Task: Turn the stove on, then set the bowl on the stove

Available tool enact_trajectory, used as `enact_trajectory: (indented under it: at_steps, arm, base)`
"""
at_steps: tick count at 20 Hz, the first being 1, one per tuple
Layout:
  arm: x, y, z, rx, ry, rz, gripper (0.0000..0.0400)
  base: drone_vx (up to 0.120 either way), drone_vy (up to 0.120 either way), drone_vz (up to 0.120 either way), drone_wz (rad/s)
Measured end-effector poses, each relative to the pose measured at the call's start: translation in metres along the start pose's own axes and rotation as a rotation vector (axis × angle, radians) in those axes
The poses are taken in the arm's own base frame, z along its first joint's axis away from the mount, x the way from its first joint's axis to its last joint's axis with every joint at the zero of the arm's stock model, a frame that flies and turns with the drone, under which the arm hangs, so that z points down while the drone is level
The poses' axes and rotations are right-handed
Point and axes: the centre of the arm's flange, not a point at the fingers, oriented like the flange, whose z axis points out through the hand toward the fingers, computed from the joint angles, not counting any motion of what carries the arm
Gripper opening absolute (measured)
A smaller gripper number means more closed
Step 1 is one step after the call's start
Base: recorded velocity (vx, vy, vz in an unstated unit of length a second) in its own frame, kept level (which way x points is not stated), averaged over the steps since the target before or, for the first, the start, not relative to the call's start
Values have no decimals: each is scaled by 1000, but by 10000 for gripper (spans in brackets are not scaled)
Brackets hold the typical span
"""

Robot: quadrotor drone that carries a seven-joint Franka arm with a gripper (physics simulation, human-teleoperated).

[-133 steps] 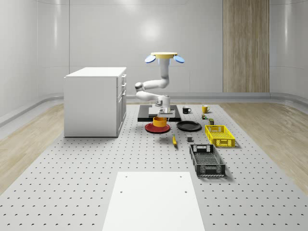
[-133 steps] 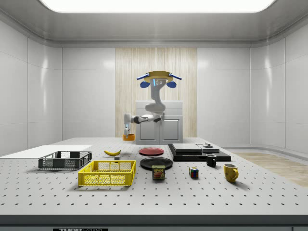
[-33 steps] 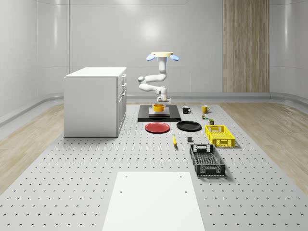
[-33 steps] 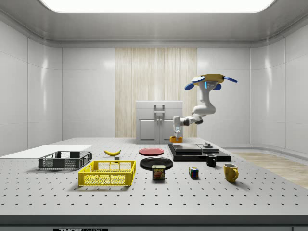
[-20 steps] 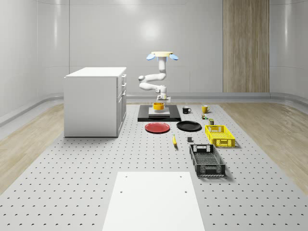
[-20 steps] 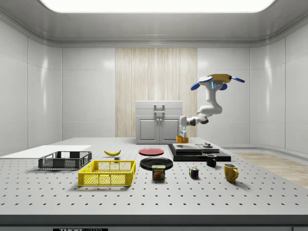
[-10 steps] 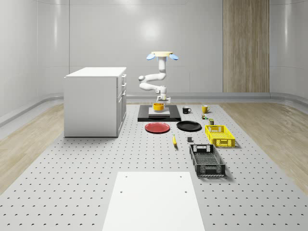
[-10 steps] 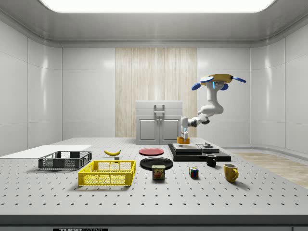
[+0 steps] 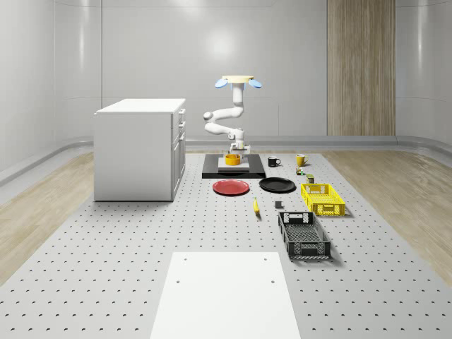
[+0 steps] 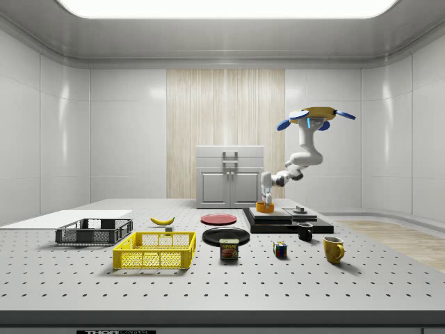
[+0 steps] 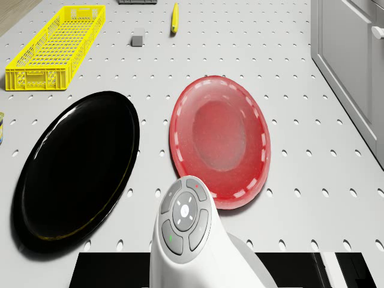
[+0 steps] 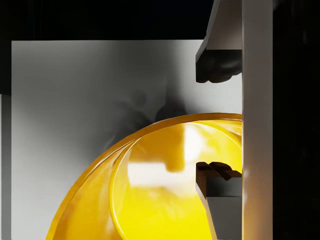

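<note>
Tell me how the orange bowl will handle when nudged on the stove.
The bowl looks glossy and rigid, so it may slide on the stove's smooth plate. Its wide, low shape probably resists tipping. The pincer is open around one rim wall, so it might tilt.

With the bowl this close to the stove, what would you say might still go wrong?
1. The pincer is open around the bowl's rim on one side, so the bowl may tip or slip when it withdraws.
2. The bowl sits toward the stove's far left edge in the side view, so a nudge on withdrawal could push it off.
3. The pincer hovers over the stove; any drift would drag the bowl.
</note>
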Motion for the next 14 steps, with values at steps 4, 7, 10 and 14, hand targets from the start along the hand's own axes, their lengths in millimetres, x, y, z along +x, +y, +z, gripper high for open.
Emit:
enact_trajectory:
  at_steps: [4, 7, 10, 14]
  arm:
    - [0, 0, -10, 0, 0, 0, 356]
    - [0, 0, -22, 0, 0, 0, 379]
    - [0, 0, -35, 0, 0, 0, 390]
    - [0, 0, -44, 0, 0, 0, 396]
  base:
    - [0, 0, 0, 0]
    - [0, 0, 0, 0]
    - [0, 0, 0, 0]
    - [0, 0, 0, 0]
